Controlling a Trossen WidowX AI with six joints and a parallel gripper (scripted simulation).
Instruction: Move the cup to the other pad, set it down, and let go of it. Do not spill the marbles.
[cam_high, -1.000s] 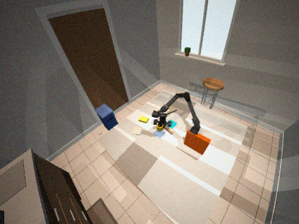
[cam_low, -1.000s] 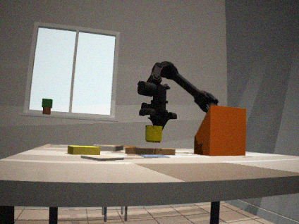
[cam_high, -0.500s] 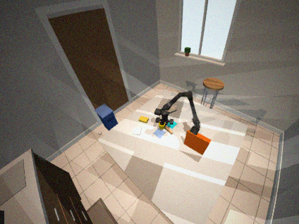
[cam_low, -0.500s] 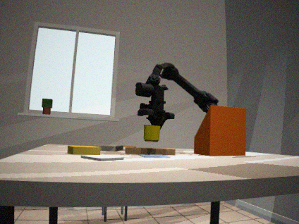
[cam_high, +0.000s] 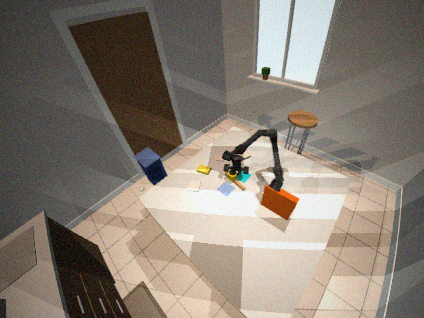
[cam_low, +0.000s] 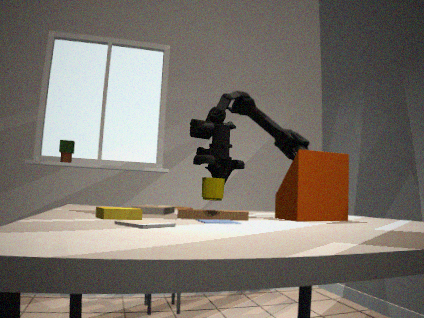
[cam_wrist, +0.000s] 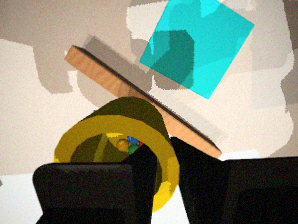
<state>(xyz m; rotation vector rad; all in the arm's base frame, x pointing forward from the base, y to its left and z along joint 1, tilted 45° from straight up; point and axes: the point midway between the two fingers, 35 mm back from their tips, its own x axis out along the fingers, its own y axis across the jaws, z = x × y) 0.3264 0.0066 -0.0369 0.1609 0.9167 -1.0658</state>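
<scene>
One cup (cam_high: 232, 175), yellow, hangs under my claw (cam_high: 235, 167) in the top view, beside the teal pad (cam_high: 244, 176). From the exterior view I carry it upright above the counter (cam_low: 210, 250), so no marbles spill. At the wrist, my nearly closed claw pinches the rim, marbles (cam_wrist: 129, 144) inside, wooden slat (cam_wrist: 140, 100) just below.

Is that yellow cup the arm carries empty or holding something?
Holding something: the wrist view shows small coloured marbles inside the yellow cup.
</scene>
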